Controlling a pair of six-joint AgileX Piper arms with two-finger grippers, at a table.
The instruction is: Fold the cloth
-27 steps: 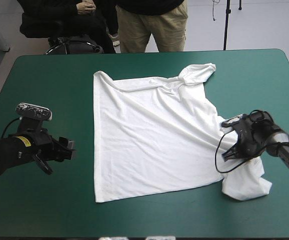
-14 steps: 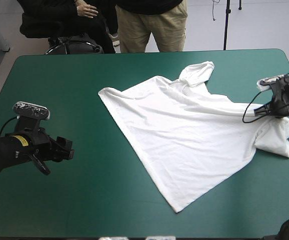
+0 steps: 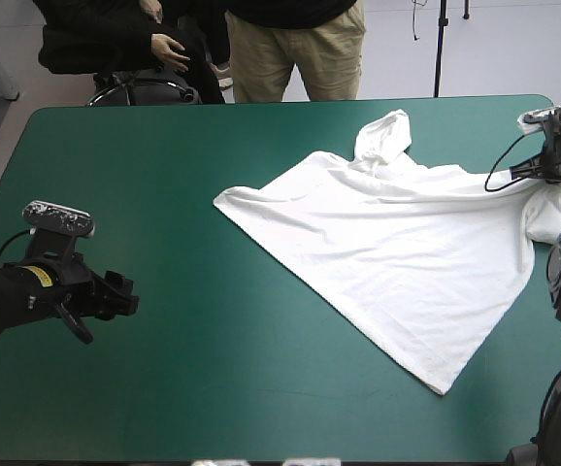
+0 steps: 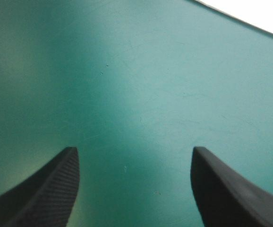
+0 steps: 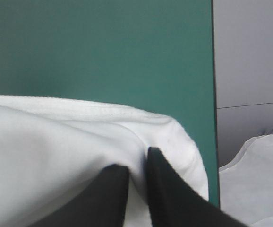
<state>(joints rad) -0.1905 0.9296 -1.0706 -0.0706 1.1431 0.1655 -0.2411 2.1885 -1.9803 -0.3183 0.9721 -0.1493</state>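
The white T-shirt (image 3: 407, 243) lies on the right half of the teal-green table, stretched toward the far right corner, one pointed corner reaching toward the near edge. A sleeve (image 3: 382, 134) bunches up at the far side. My right gripper (image 3: 543, 175) is near the table's right edge, shut on the T-shirt; in the right wrist view its gripper (image 5: 137, 172) pinches a hemmed fold of the T-shirt (image 5: 56, 142). My left gripper (image 3: 123, 294) hovers over bare cover near the left edge, well away from the shirt. In the left wrist view that gripper (image 4: 134, 163) stands open with nothing between its fingers.
Bare teal-green cover (image 3: 164, 194) spans the left and middle of the table. The table's right edge (image 5: 212, 94) runs close beside my right gripper. A person's hand (image 3: 169, 47) rests beyond the far edge, off the table.
My right gripper has dragged the T-shirt toward the far right corner, so the shirt slid right and turned into a slanted shape. The left arm has barely moved.
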